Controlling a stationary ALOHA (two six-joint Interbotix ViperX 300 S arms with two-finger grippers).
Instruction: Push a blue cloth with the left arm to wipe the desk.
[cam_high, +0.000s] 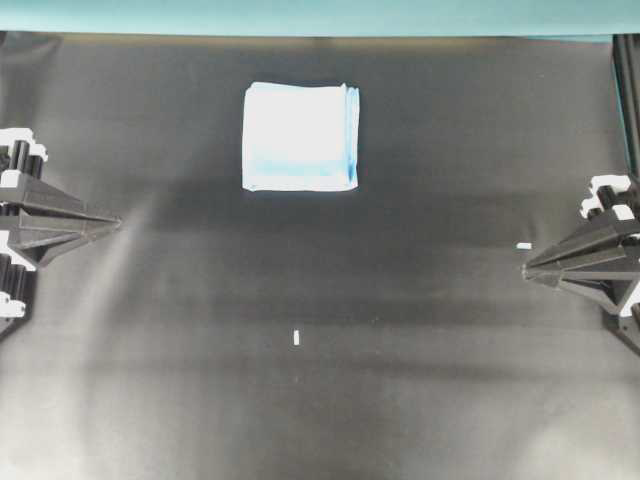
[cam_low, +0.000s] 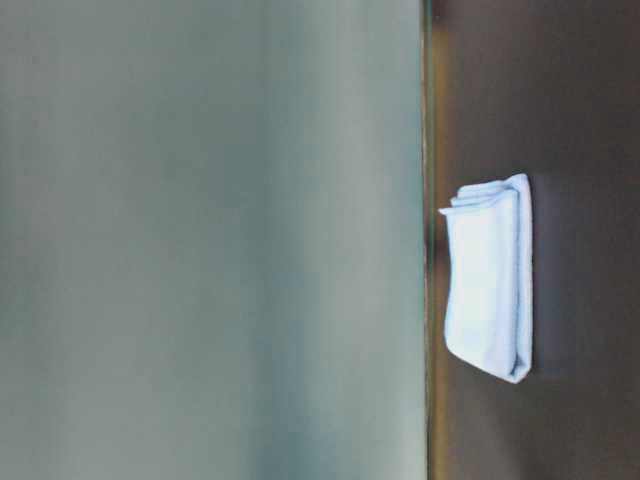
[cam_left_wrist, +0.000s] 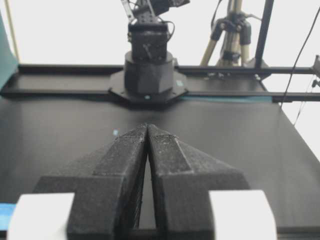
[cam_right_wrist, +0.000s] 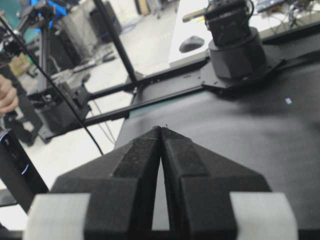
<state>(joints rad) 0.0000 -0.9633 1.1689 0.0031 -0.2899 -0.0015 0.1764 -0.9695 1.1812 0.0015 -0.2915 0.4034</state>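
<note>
Blue cloth (cam_high: 300, 137) lies folded flat on the desk (cam_high: 320, 400) near its far teal-strip edge, well apart from both arms; left gripper (cam_high: 112, 224) and right gripper (cam_high: 528, 270), at opposite side edges, have jaws pressed together, holding nothing.

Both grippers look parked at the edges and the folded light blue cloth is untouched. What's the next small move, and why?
Probably swing the left gripper up and inward toward the folded light blue cloth. Its jaws are shut and it sits at the edge of the matte black desk, well clear of the cloth, so contact has to come before any wiping push.
</note>
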